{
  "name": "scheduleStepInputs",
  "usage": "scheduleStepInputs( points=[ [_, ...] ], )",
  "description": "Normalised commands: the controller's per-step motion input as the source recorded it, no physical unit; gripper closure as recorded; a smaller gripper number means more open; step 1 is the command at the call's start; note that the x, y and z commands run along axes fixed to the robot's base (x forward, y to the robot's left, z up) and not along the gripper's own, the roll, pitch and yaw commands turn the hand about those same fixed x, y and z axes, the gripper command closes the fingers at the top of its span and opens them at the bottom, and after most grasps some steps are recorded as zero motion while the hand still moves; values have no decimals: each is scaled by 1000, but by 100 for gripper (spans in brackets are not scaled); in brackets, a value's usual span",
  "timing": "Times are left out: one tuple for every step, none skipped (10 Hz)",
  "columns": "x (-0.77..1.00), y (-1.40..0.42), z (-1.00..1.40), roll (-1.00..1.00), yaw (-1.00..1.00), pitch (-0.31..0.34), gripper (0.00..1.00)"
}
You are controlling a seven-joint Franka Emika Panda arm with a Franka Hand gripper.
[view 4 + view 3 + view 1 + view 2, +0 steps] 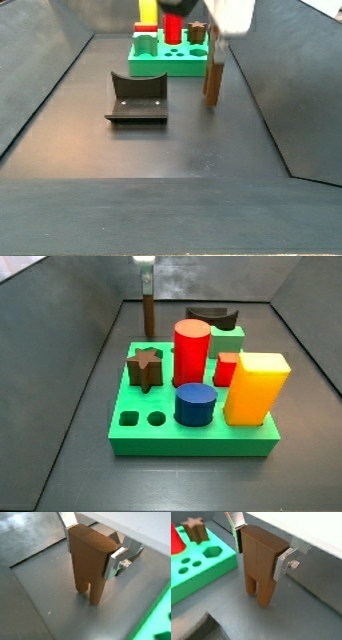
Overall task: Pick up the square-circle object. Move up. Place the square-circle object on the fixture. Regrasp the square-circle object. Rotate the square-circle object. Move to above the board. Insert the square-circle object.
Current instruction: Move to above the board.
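Two gripper [261, 548] fingers pinching the square-circle object [260, 567], prongs down above dark grey floor [147, 150].

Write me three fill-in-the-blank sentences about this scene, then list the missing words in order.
1. The gripper is shut on the ____ block.
2. The block's two prongs point ____.
3. The tall cylinder standing in the green board is ____.

Missing words: brown; down; red
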Motion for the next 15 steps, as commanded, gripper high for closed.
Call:
scheduleStepInputs(
  points=[
    [-35, -349, 1000, -85, 138, 155, 100],
    [-30, -328, 1000, -91, 82, 128, 100],
    [-28, -305, 1000, -94, 53, 107, 100],
    [-26, -285, 1000, -93, 35, 93, 100],
    [-21, -265, 1000, -85, 27, 86, 100],
    [-15, -234, 1000, -74, 24, 81, 100],
    [-12, -209, 1000, -73, 21, 80, 100],
    [-8, -174, 1000, -67, 22, 77, 100],
    [-7, -161, 1000, -67, 21, 76, 100],
    [-3, -119, 923, -61, 21, 76, 100],
    [0, -97, 821, -63, 23, 75, 100],
    [2, -68, 663, -66, 25, 76, 100],
    [2, -42, 455, -69, 26, 76, 100],
    [2, -29, 299, -70, 25, 74, 100],
    [330, -1000, 191, 23, 1000, 9, 100]
  ],
)
